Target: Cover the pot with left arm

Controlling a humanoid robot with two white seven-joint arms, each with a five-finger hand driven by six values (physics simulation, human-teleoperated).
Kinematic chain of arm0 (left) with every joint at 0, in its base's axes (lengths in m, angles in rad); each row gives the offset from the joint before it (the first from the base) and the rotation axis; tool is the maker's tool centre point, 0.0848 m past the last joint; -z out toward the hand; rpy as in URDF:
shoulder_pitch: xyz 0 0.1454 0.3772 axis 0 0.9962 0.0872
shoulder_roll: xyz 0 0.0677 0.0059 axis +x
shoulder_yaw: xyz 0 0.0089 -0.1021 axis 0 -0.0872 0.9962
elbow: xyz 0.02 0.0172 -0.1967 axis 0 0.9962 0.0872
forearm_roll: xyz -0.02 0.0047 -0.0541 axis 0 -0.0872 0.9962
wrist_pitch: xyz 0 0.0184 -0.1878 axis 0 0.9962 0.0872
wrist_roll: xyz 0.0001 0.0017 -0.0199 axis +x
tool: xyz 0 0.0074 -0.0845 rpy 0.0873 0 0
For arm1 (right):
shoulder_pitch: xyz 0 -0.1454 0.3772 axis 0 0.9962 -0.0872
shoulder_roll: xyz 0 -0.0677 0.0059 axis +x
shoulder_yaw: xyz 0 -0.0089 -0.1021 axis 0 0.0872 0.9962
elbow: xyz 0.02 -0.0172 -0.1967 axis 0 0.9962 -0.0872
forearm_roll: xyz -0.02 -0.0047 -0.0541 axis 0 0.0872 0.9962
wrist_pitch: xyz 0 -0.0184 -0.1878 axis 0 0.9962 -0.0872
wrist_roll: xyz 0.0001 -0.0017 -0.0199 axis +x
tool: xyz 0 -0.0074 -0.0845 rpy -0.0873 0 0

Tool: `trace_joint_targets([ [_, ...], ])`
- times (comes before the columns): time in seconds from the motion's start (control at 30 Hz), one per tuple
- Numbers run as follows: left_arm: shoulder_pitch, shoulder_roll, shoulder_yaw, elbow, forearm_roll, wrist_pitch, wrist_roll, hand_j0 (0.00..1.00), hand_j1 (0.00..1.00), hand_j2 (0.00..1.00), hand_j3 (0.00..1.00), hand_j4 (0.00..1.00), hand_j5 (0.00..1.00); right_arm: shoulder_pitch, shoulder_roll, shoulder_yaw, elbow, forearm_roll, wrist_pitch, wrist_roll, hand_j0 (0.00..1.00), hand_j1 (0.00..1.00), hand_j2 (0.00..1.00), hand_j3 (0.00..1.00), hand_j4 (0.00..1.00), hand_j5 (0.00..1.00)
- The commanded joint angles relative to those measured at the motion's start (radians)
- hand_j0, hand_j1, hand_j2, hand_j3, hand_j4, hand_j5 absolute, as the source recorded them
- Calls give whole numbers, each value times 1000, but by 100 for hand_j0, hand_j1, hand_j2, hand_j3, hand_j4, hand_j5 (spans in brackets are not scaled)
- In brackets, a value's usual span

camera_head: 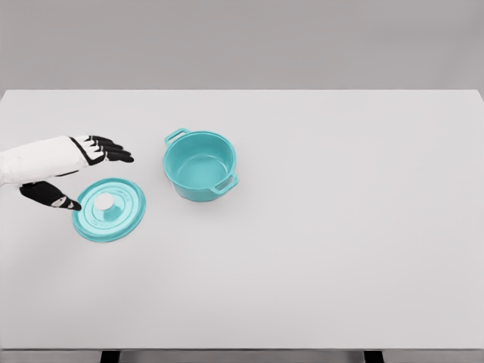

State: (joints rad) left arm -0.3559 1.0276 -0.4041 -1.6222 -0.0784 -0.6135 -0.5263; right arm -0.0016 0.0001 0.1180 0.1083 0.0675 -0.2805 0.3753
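A teal pot (200, 165) with two side handles stands uncovered on the white table (340, 227), left of centre. Its round teal lid (110, 209) with a white knob (103, 201) lies flat on the table to the pot's lower left. My left hand (89, 174) comes in from the left edge and hovers just left of and above the lid. Its black fingers (110, 150) are spread, with the thumb (54, 197) reaching toward the lid's left rim. It holds nothing. The right arm is out of sight.
The table's far edge (242, 91) runs along the top and its front edge (242, 349) along the bottom.
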Motion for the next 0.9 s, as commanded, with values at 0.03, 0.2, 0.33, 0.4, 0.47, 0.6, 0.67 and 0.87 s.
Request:
trace_joint_targets([
  [0.03,-3,-34,-15,22,-1,3,0,100,100,100,100,100,100,8,0,0,5,-3,1,1,100,100,100,100,100,100],
  [0.2,-66,-87,-101,159,-15,3,0,100,100,100,100,100,100,18,0,-1,4,-2,1,1,100,100,100,100,100,100],
  [0.33,-64,-89,-118,180,-49,3,0,100,100,100,100,100,100,18,0,-1,4,-2,1,1,100,100,100,100,100,100],
  [0.4,-66,-87,-110,196,-69,3,2,100,100,100,100,100,100,18,0,-3,4,-2,1,1,100,100,100,100,100,100],
  [0.47,-69,-90,-108,202,-69,3,0,100,100,100,100,100,100,18,0,-1,4,-2,1,1,100,100,100,100,100,100],
  [0.6,-83,-97,-111,223,-72,3,0,100,100,100,100,100,100,18,0,-1,4,-2,1,1,100,100,100,100,100,100],
  [0.67,-84,-95,-104,223,-69,3,2,100,100,100,100,100,100,18,0,-1,4,-2,1,1,100,100,100,100,100,100],
  [0.87,-86,-119,-114,266,-67,3,12,100,100,100,100,100,100,18,0,-1,4,-2,1,1,100,100,100,100,100,100],
])
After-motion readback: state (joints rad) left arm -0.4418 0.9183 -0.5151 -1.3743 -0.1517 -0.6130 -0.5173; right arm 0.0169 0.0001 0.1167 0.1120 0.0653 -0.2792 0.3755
